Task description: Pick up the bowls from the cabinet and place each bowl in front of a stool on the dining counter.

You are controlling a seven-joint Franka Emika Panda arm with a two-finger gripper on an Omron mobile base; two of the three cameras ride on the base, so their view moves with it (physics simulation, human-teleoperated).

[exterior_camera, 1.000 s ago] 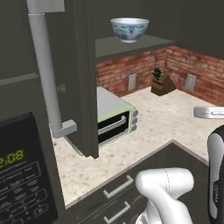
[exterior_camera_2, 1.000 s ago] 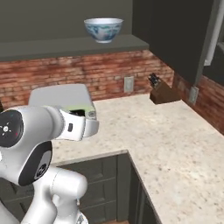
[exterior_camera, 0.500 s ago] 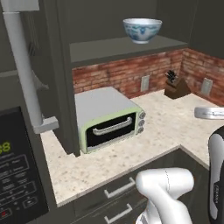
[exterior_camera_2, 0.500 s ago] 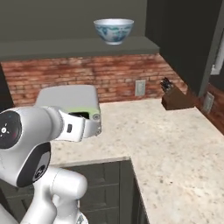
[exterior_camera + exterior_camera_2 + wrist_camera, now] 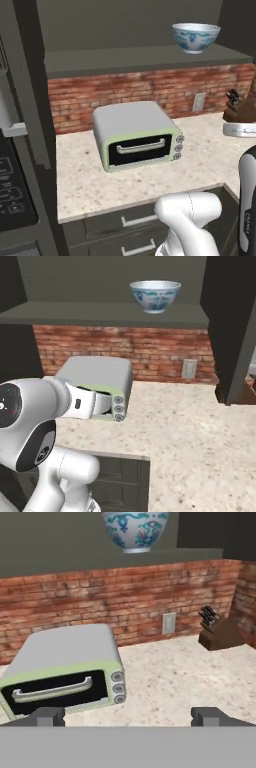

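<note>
In the hand view the gripper (image 5: pixel 128 716) is sitting at the bottom of the frame with its two dark fingertips (image 5: pixel 47 716) standing far apart, jaws released and nothing lying between them. The white arm (image 5: pixel 45 406) is filling the lower left of the right base view and is rising at the lower right of the left base view. Beyond the fingertips, the speckled beige counter (image 5: pixel 170 672) is spreading across the middle of the hand view, and a pale-green toaster oven (image 5: pixel 65 667) with a silver top and three round knobs is standing on it at the left centre, door shut. Farther back on the same counter, a wooden knife block (image 5: pixel 217 632) is sitting at the right, close to the red brick backsplash (image 5: pixel 100 597), which is carrying a wall outlet (image 5: pixel 169 623) near the middle. Above the brick, the grey shelf board (image 5: pixel 140 57) of the dark cabinet (image 5: pixel 232 316) is running across the upper part of both base views. The white bowl (image 5: pixel 196 36) with blue patterning is standing upright on that shelf, at the upper right of the left base view, top centre of the hand view, well apart from the gripper.
</note>
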